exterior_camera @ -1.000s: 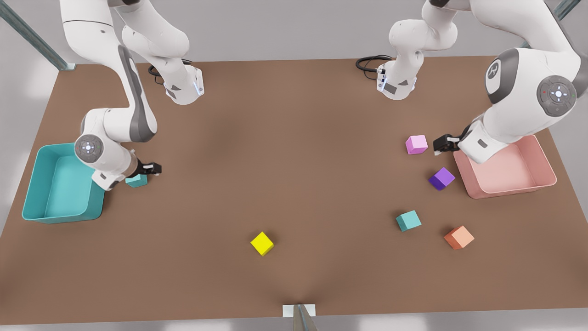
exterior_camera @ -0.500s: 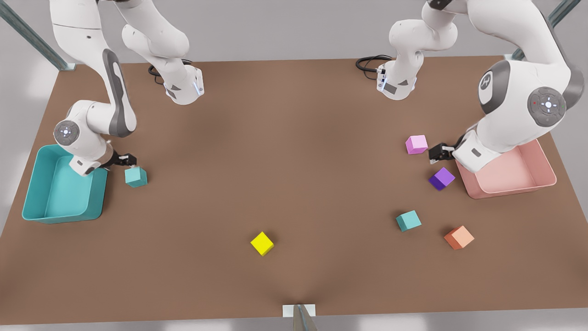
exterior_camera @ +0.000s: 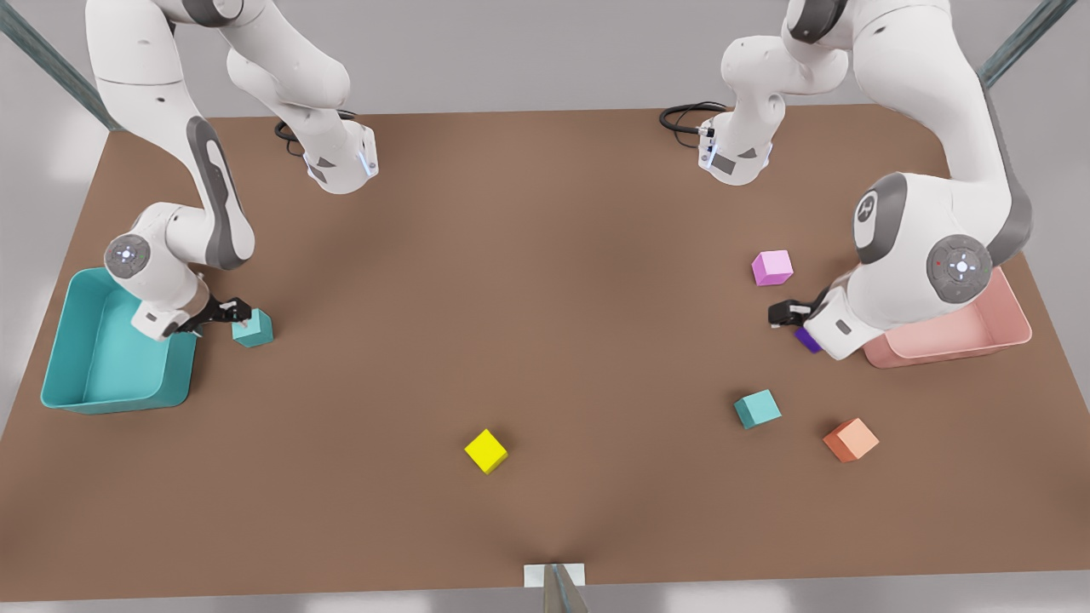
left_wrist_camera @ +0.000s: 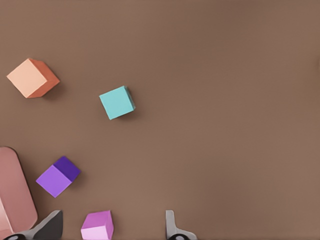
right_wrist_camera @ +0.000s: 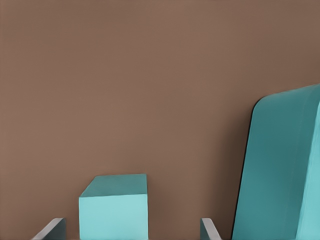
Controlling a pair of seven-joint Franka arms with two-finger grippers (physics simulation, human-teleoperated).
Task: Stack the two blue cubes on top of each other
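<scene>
One blue cube rests on the brown table beside the teal tray at the front view's left. My right gripper hovers at its tray-side edge. In the right wrist view this blue cube sits between the spread fingers of the open right gripper, with a gap on each side. The other blue cube lies untouched at the front view's right. My left gripper hangs open above the purple cube there. In the left wrist view the left gripper holds nothing.
A teal tray stands just beside the right gripper. A pink tray lies under the left arm. Nearby are a purple cube, a pink cube, an orange cube and a yellow cube.
The right gripper drew back from over the blue cube toward the teal tray, then dropped beside the cube. The left gripper slid from beside the pink cube to over the purple cube.
</scene>
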